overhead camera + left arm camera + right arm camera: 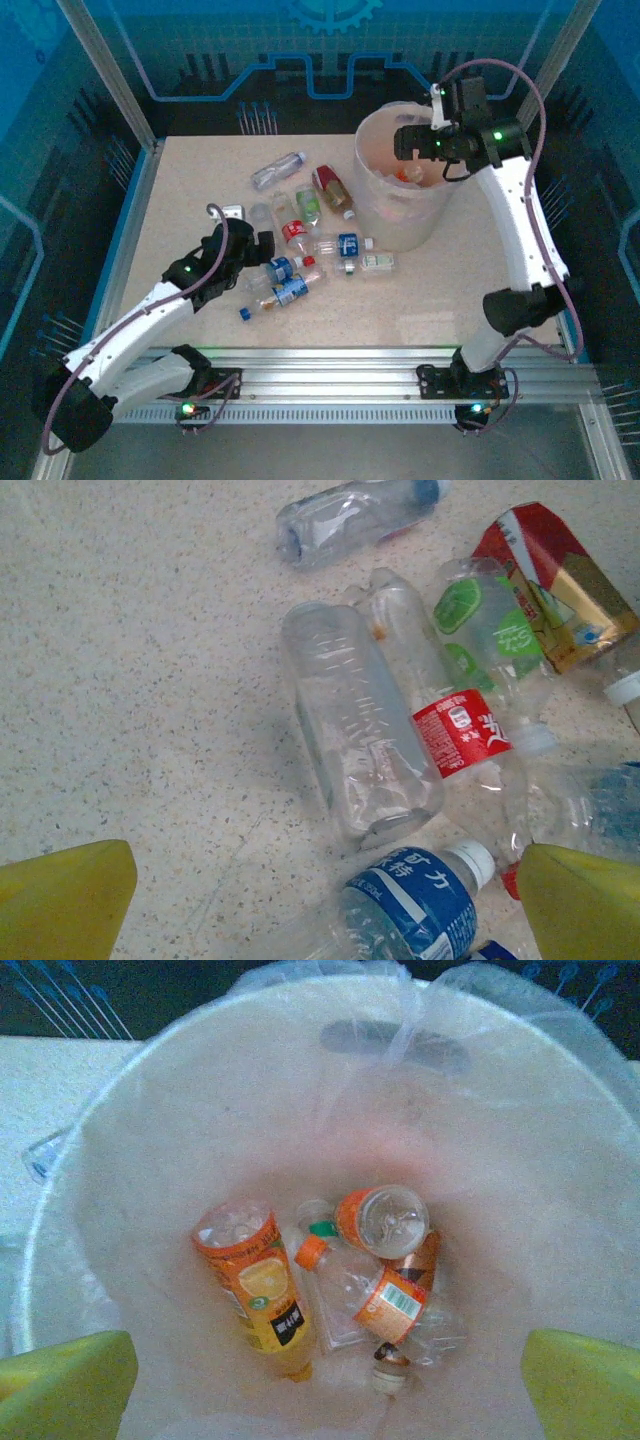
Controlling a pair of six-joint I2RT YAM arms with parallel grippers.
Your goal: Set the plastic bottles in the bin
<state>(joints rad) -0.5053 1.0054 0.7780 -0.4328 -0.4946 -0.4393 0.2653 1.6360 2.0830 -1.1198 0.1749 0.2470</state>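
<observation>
Okay, bottles (305, 245) first: most lie loose on the table (170, 210), scattered around its middle, at about 8 o'clock from the bin (400, 225). The bin stands at 1 o'clock on the table, its liner (400, 1020) draped over the rim.

Looking down into it on my right wrist camera, I count at least three orange bottles (255, 1295) at the bottom. One lies at 8 o'clock, one across the centre and one end-on at 12 o'clock, all bunched together.

My right gripper (408, 142) hangs over the bin's mouth. Its fingers (65, 1380) are spread wide with nothing between them.

Over to the scatter. My left gripper (250, 243) sits high at its 9 o'clock edge, and its fingers (60, 900) are wide apart too, holding nothing.

On the left wrist camera a clear bottle (355, 735) lies dead centre, label-less and dented. A red-label bottle (460, 730) presses against its 3 o'clock side. At 1 o'clock there is a green-label bottle (490, 630), and beyond that, at 2 o'clock, a red-and-gold bottle (550, 585).

A blue-label bottle (415, 905) with a white cap lies at 5 o'clock, just beside the clear one's end. Up at 12 o'clock a blue-cap bottle (350, 515) lies apart from the rest.
</observation>
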